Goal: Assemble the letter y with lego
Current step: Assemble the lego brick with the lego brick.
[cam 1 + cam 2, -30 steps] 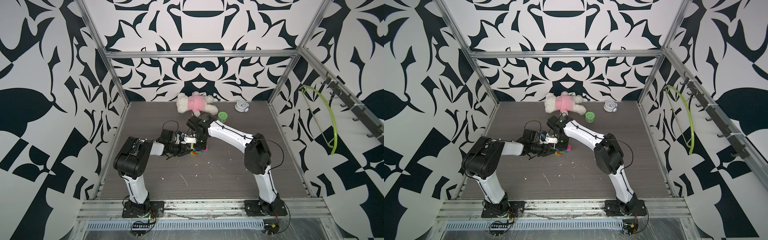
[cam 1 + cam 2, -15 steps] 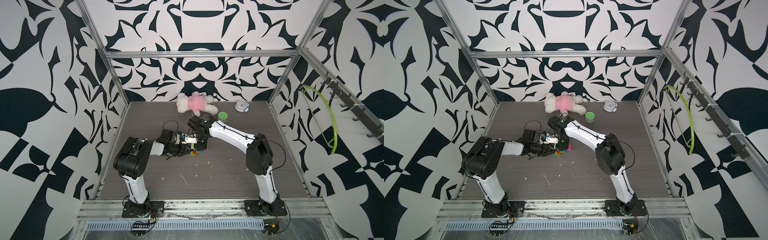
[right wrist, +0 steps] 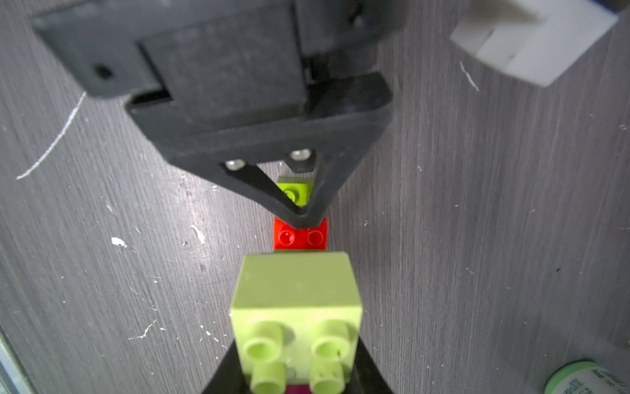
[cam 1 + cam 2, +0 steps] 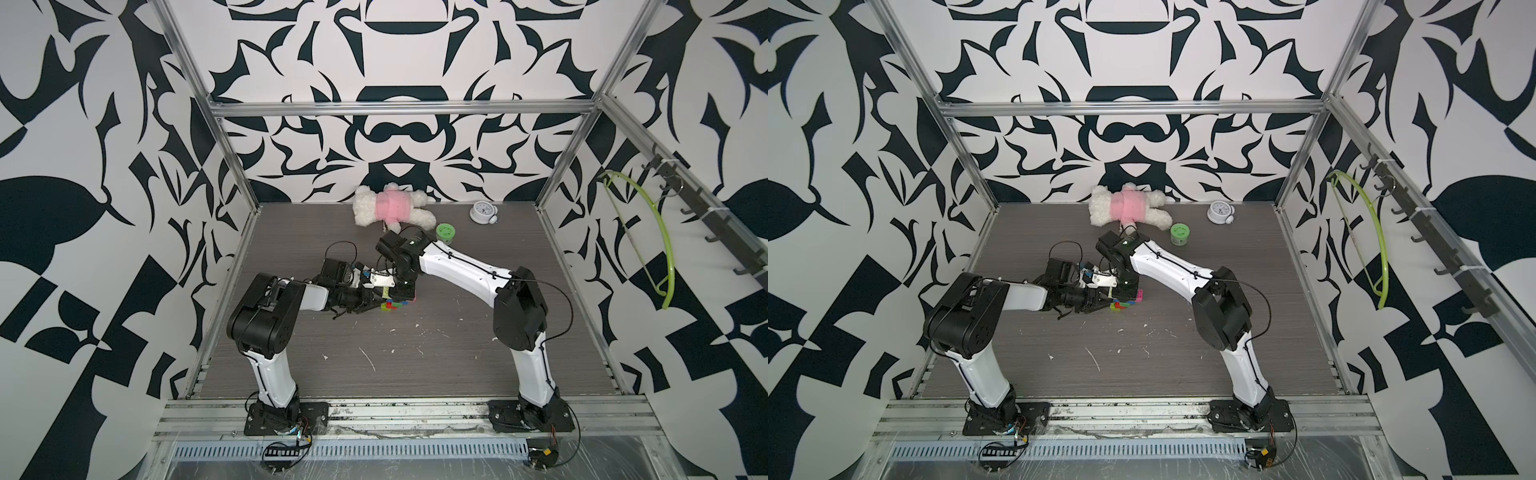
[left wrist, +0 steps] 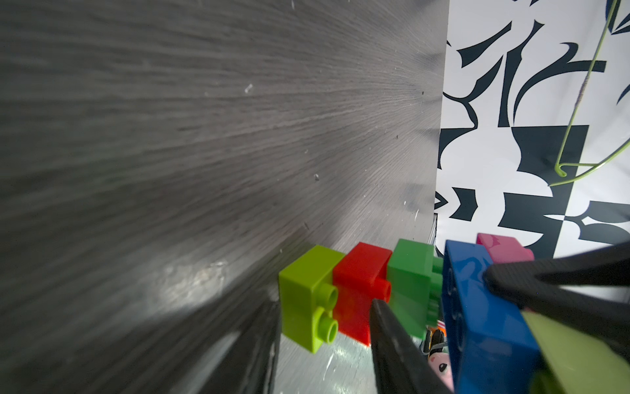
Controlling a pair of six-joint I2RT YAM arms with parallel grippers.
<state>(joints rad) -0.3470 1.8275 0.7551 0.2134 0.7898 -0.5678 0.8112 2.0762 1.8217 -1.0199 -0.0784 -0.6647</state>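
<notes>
left end effector (image 5: 324,303) pinches the joined row of studded plastic bricks (image 5: 405,273) (yellow-green, red, green, blue) at the grey wood-grain surface's (image 4: 415,365) middle; right end effector (image 3: 296,358) clamps a yellow-green square brick (image 3: 296,293) at its blue end.

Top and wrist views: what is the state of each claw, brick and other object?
Left claw: shut on the joined multicolour plastic brick row.
Right claw: shut on a yellow-green square plastic brick.
White plush toy with pink shirt: lying down.
Green round jar: upright, lid on.
White round clock: face visible.
Yellow-green wire hanger: hanging from a hook.
</notes>
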